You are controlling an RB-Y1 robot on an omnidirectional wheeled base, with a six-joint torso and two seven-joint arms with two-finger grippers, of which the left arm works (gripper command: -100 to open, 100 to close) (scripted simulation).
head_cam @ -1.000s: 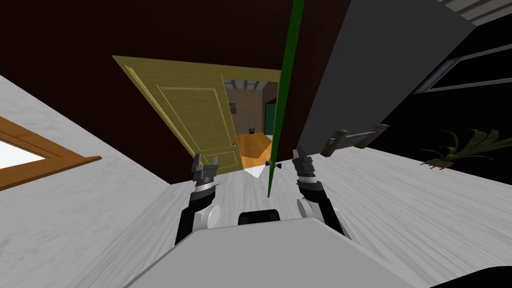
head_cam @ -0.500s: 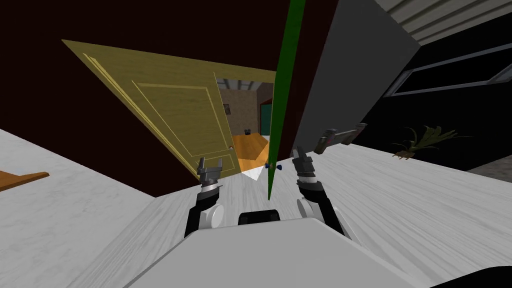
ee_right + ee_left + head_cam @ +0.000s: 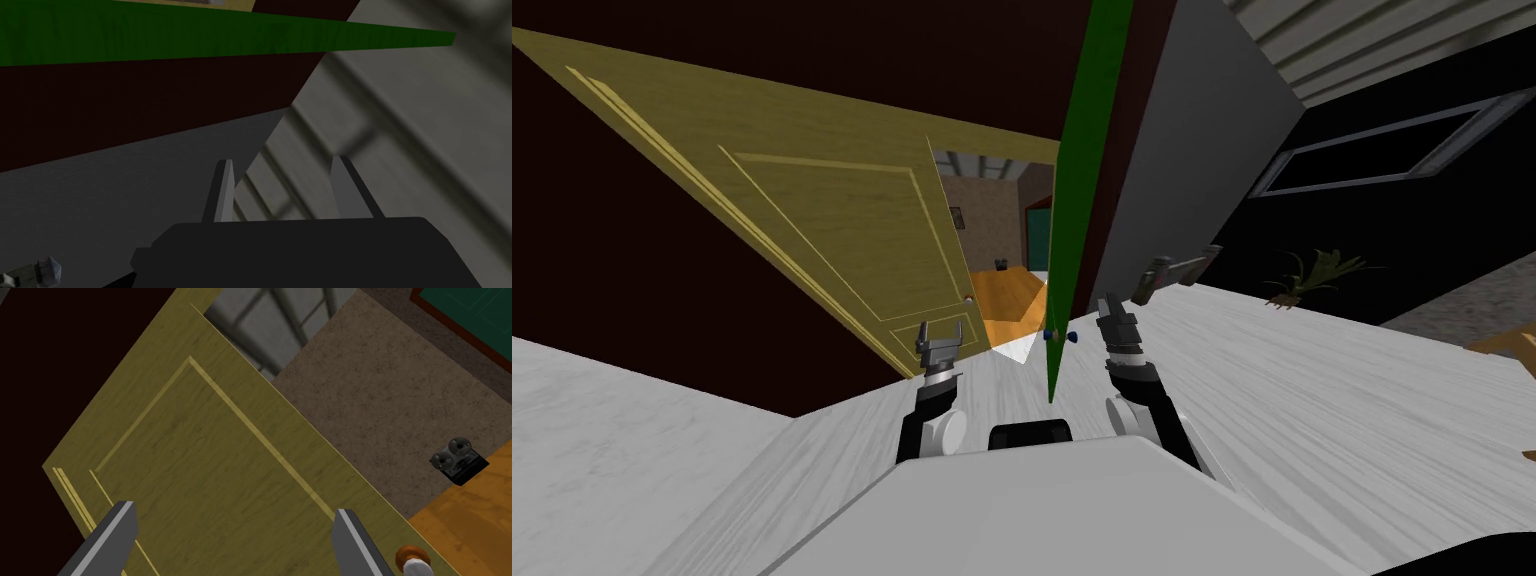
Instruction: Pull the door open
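A green door (image 3: pixel 1074 190) stands edge-on straight ahead, with a small blue knob (image 3: pixel 1058 336) on each face low down. My right gripper (image 3: pixel 1112 306) is just right of that knob, apart from it, fingers open on nothing. In the right wrist view the green door (image 3: pixel 200 37) runs as a band far beyond the right gripper (image 3: pixel 284 187). Left of it a yellow panelled door (image 3: pixel 842 220) stands shut. My left gripper (image 3: pixel 940 335) is open and faces the yellow door (image 3: pixel 210 478), whose round knob (image 3: pixel 412 558) sits just outside one fingertip (image 3: pixel 350 533).
Dark red walls (image 3: pixel 712 330) flank the doorway. A grey wall panel (image 3: pixel 1202 140) rises to the right. A grey object (image 3: pixel 1172 272) and a plant (image 3: pixel 1312 272) lie on the pale floor at right. Through the opening beside the yellow door lies an orange floor with a small dark device (image 3: pixel 459 460).
The whole head picture has shifted left and the yellow door looms larger: I have turned right and moved closer. My left gripper has drawn in toward the middle. The right arm has held its pose.
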